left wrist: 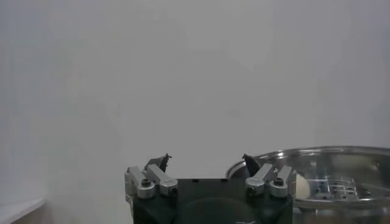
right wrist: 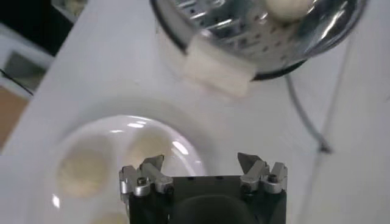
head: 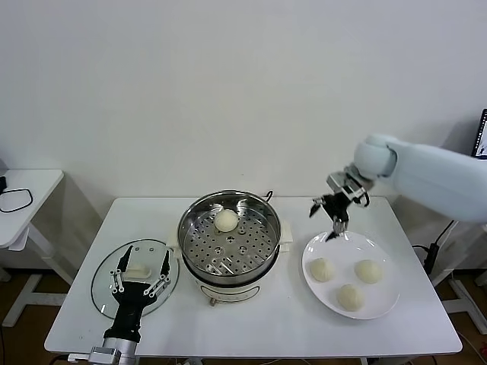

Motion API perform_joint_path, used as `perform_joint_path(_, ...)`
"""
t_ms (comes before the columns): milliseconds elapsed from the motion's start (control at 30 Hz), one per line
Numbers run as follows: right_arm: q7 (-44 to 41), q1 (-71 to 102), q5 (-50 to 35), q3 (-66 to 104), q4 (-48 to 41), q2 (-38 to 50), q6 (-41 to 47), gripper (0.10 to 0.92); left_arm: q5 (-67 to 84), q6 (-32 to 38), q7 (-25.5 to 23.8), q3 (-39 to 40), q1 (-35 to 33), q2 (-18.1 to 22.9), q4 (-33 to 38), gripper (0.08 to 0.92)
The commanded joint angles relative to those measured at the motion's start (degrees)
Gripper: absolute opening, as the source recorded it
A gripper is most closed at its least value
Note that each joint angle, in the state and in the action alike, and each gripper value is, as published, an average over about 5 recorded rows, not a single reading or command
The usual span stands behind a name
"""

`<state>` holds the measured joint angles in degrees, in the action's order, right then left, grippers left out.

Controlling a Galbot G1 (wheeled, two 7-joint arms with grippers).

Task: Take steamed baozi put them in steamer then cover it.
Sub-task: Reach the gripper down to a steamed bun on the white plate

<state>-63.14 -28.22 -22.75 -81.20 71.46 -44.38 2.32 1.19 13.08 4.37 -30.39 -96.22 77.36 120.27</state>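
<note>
— Baozi count and position, left to right?

— Noted first at far left: side table, not involved. On main table: glass cover lying flat at left, handle up. Left gripper hovering directly above it, jaws spread fully wide, gripping nothing. Not touching the lid but well clear of it.

— Steamer?

— Centre of table. Steamer uncovered, perforated tray exposed. One baozi in steamer resting on tray toward far rim. Also visible from both wrist views.

— Right side?

— White plate just beside steamer. Three baozi on plate remaining, apart from one another. Right gripper poised above far edge of plate, between plate and steamer, jaws fully apart and empty. Confirmed in right wrist view: plate below, nothing between fingers.

— Progress assessment?

— Judged roughly a quarter done on transfers: one of four loaded, three outstanding. Covering not yet done; lid off to the side.

— Next requirement?

— Likely descent of right gripper onto a plate bun. Soft dough: risk of denting under firm closure.
</note>
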Motion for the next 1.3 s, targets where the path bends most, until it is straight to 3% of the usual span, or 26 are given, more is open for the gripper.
perform_joint_path(33,2.24,7.07,-1.96,-1.94,-0.63,2.06,4.41,0.823,-0.14,0.07,0.04,0.13,-0.04,0.08,-0.08,0.823)
perform_joint_path(900,6.53,11.98,1.12,2.00,-5.94,-3.76,3.55,0.820,-0.51,0.76,0.05,0.38,-0.76,0.50,-0.29,0.823)
perform_joint_path(1300,7.12,12.38,2.21,2.04,-5.45,-3.18,3.44,0.738,-0.49,0.96,0.06,0.27,-0.93,0.35,-0.22,0.823)
